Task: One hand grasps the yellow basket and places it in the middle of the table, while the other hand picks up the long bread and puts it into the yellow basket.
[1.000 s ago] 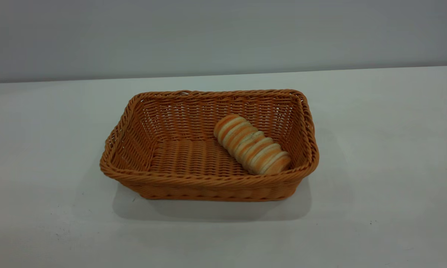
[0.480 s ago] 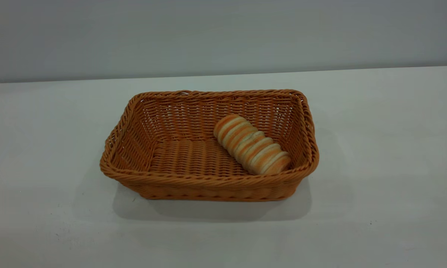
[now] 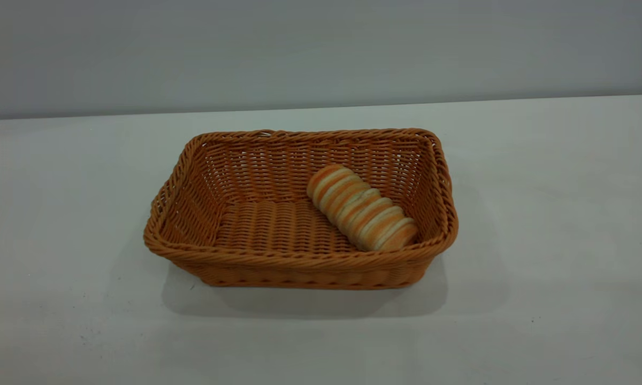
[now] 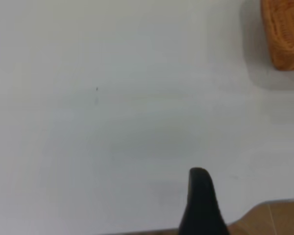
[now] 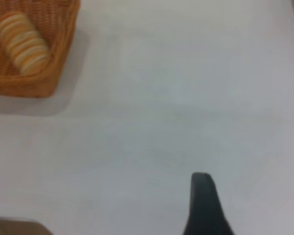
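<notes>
Mid-table, the yellow basket [image 3: 299, 214] holds the long bread [image 3: 362, 208] at its right end, same as a second ago; only the wrist views show each gripper, pulled back near the table [image 3: 556, 176] edges, can't tell if they're apart

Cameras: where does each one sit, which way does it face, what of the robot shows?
Exterior: above the table, facing down at the yellow basket holding the long bread; no arm shows.
Left wrist: above bare table; one dark fingertip, basket corner.
Right wrist: above table; one fingertip, basket, bread.
All views share the basket.
</notes>
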